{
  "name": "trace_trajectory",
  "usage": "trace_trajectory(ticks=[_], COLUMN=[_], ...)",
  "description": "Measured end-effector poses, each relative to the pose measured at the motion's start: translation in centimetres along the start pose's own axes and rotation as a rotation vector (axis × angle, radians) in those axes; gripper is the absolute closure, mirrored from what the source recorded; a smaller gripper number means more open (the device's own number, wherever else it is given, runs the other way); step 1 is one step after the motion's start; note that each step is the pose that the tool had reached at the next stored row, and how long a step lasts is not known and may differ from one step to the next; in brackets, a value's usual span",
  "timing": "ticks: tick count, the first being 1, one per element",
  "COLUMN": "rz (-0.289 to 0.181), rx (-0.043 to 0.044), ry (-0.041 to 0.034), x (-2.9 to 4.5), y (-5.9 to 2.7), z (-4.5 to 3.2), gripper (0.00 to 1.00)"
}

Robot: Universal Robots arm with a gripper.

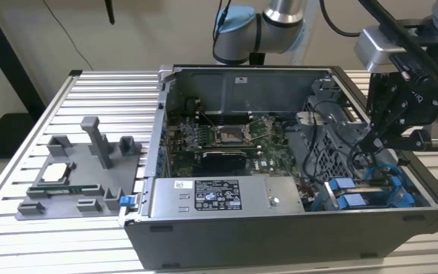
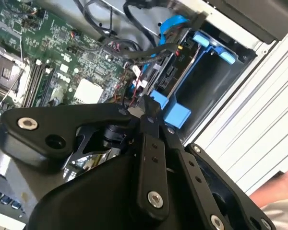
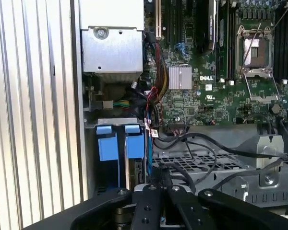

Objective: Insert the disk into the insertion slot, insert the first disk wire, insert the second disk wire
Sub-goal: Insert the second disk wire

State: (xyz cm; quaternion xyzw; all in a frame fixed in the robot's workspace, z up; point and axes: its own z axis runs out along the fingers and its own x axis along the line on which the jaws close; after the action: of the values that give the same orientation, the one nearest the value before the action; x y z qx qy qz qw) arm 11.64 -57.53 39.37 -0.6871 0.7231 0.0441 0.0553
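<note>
- disk in its blue carrier sits in the insertion slot, near corner of the case on the exterior view's right
- gripper hangs just above it, fingers pressed together, tip among black cables
- motherboard farther back

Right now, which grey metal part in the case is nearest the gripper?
The perforated metal bracket, right beside the gripper's tips; the labelled power supply box lies further toward the exterior view's left.

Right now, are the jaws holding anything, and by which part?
Cannot tell. The gripper is down at the disk in the insertion slot, tips among the black wires, but whether anything is clamped is hidden.
</note>
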Motion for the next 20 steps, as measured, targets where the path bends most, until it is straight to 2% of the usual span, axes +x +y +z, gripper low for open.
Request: trace_trajectory(ticks=[9,10,17,20], rz=[0.000,0.000,0.000,0.000], rx=[0.0000,0.0000,0.0002,0.0014], ry=[-0.0007,-0.0005,0.0022,0.0021], x=[-0.17,-0.17,-0.11,0.56], y=[-4.07,-4.52,-7.66,-7.87], z=[0.32,0.50,1.82,2.27], gripper=[1.00,0.00,0.00,0.00])
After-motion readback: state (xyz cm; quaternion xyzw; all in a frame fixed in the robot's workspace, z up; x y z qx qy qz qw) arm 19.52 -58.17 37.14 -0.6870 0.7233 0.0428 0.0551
